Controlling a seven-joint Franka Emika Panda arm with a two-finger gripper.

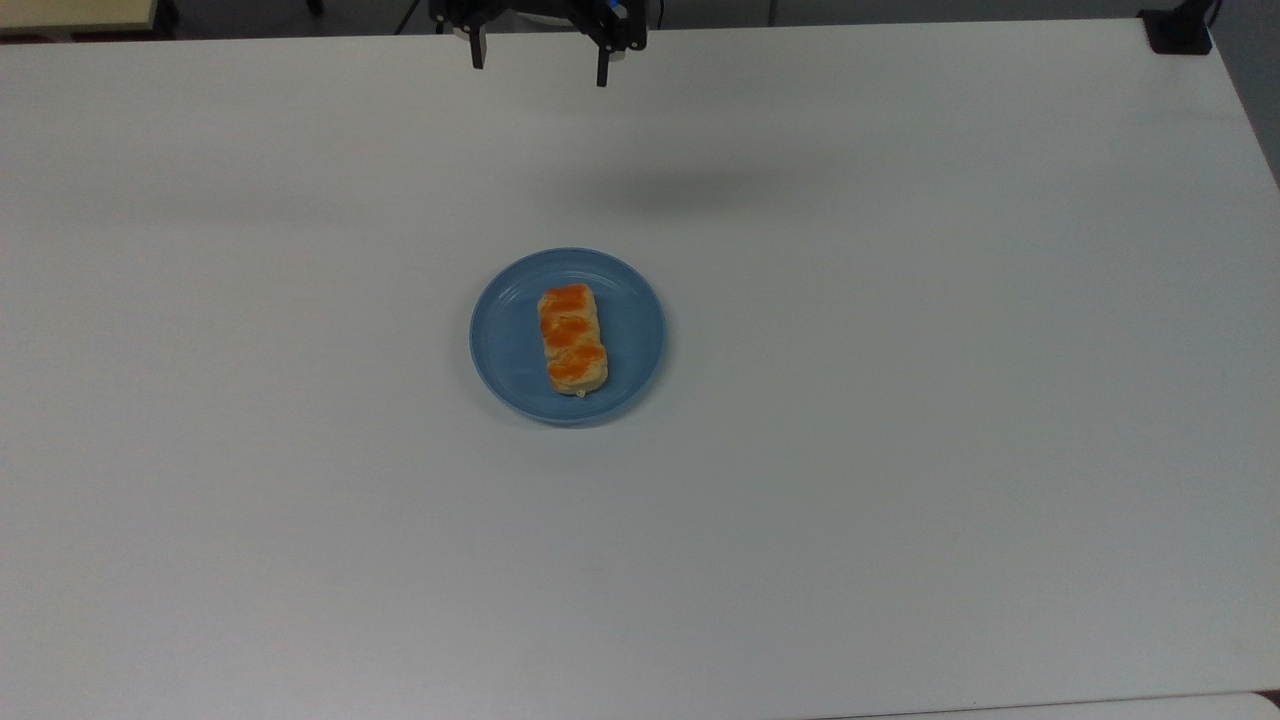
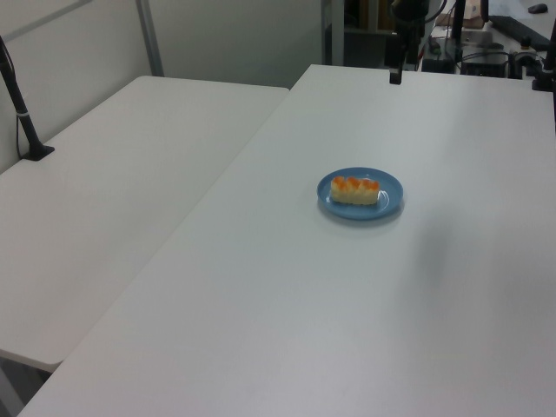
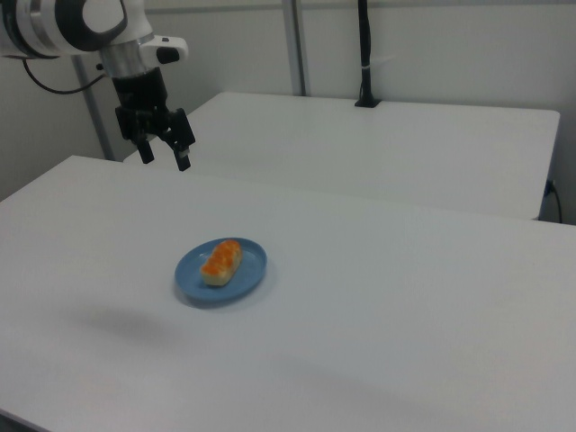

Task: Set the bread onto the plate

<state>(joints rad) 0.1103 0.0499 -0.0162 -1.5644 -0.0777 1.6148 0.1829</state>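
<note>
Bread (image 1: 573, 339) lies on plate (image 1: 628, 300), placement apparently done. Gripper (image 1: 538, 55) at top view's 12 o'clock, jaws spread, empty, well apart. Next: nothing but parking arm.

Bright even overhead light, soft faint shadows, slightly grainy

no readable text, labels, brands, numbers or signs on anything

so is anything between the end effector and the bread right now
Nothing visible. The bread lies on the plate, uncovered, and the open end effector hangs apart from it over bare table, toward the top view's upper edge.
</note>
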